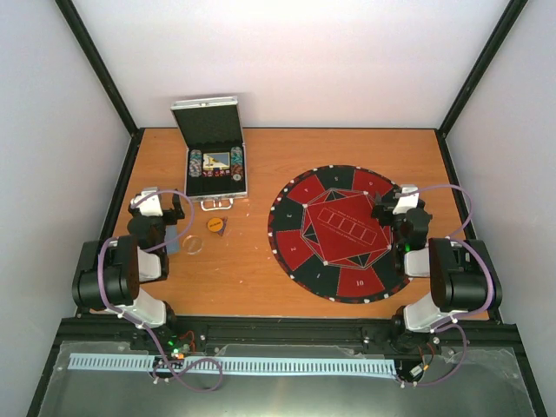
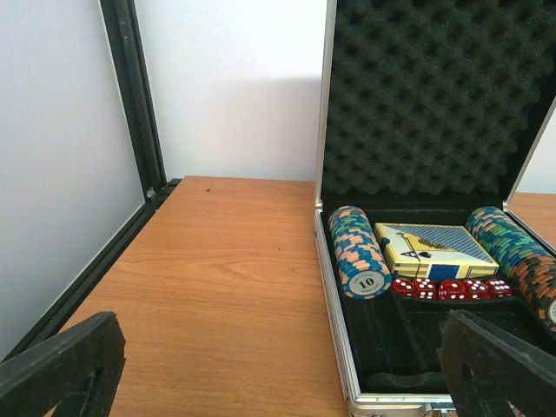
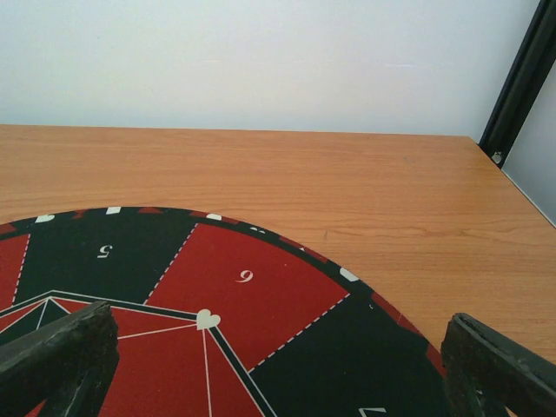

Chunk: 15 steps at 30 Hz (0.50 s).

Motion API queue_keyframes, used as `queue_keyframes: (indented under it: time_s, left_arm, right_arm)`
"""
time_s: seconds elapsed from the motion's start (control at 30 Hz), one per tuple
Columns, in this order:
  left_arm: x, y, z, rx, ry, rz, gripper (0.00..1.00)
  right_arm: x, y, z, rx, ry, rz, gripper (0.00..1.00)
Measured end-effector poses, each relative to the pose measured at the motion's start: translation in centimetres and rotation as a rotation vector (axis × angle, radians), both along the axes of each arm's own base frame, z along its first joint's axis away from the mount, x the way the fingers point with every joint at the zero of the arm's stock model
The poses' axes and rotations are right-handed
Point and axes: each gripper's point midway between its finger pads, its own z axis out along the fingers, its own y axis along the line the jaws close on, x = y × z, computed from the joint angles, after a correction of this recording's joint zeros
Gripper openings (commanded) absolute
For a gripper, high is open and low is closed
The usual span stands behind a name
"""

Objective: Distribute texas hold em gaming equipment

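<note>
Bright, even, diffuse light, faint shadow on the wall [image 2: 234, 87] beside the case lid [image 2: 426, 95], slightly soft wrist views.

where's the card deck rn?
Left wrist view: card deck lies in the open case, between the two chip rows, just behind the red dice. Top view: case sits far left.

Place: a robot test cell in a lab
Walls: plain white panels [image 1: 295, 61] close in three sides, joined by black frame posts [image 1: 97, 65]
Bench: a wooden table [image 1: 252, 269] spans wall to wall
Rig: left arm [image 1: 117, 274] and right arm [image 1: 452, 278] mounted at the near edge along a dark rail [image 1: 278, 328], purple cables [image 1: 453, 190] looping loose
</note>
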Motion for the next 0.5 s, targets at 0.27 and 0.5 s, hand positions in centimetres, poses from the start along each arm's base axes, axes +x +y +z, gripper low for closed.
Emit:
queue_keyframes:
  time_s: [0.27,0.5]
  left_arm:
    - [0.0,-0.1,0.0,0.0,0.0,-0.005,1.0]
    - [4.1,1.0,1.3,-0.017,0.077,0.007,1.0]
  right_arm:
    - [0.0,0.0,0.0,0.0,0.0,0.0,1.0]
    - [1.3,-0.6,0.5,0.006,0.072,-0.034,1.0]
